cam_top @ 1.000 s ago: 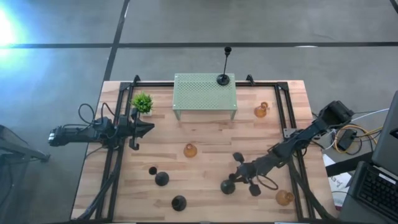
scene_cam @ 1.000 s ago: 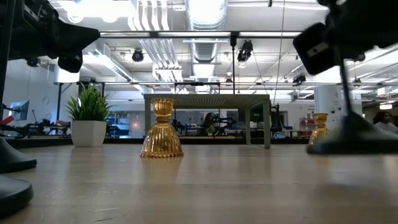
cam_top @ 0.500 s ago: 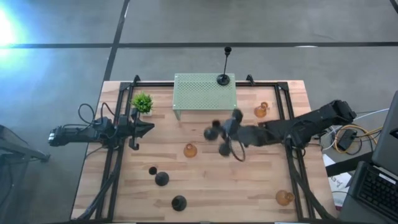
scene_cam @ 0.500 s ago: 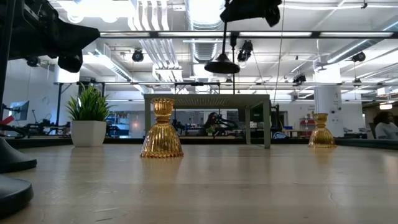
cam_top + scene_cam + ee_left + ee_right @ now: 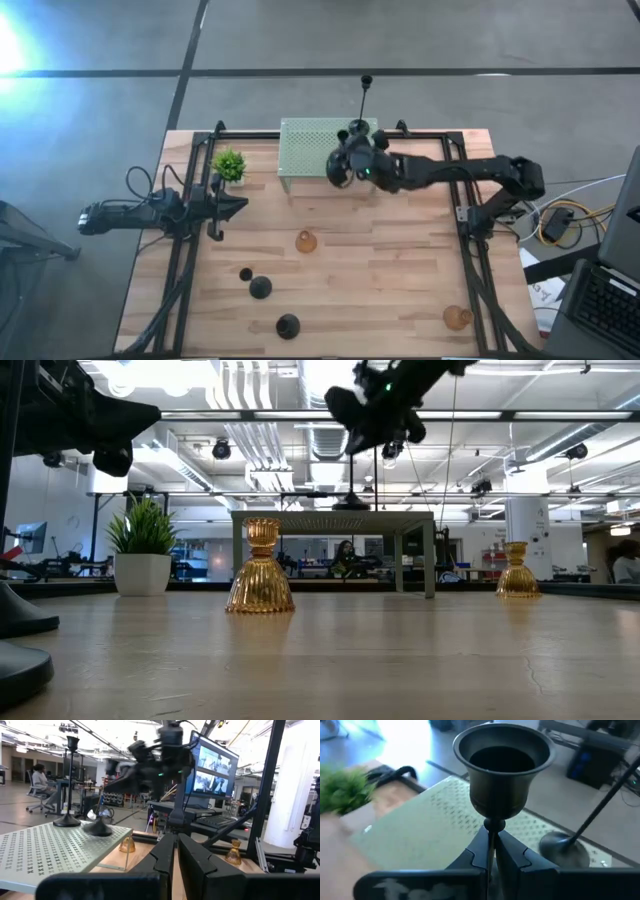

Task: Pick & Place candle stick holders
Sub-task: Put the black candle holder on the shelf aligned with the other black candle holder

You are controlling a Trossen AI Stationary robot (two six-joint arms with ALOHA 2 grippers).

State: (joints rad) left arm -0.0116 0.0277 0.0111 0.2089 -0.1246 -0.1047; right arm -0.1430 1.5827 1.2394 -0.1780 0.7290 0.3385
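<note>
Your right claw [image 5: 352,166] has swung up from mid-table and now hangs over the pale green perforated stand [image 5: 310,150], clamped on a black thin-stemmed candle stick holder [image 5: 503,767]. Left claw [image 5: 238,205] hasn't budged near the small green potted plant [image 5: 229,164], fingers together.
</note>
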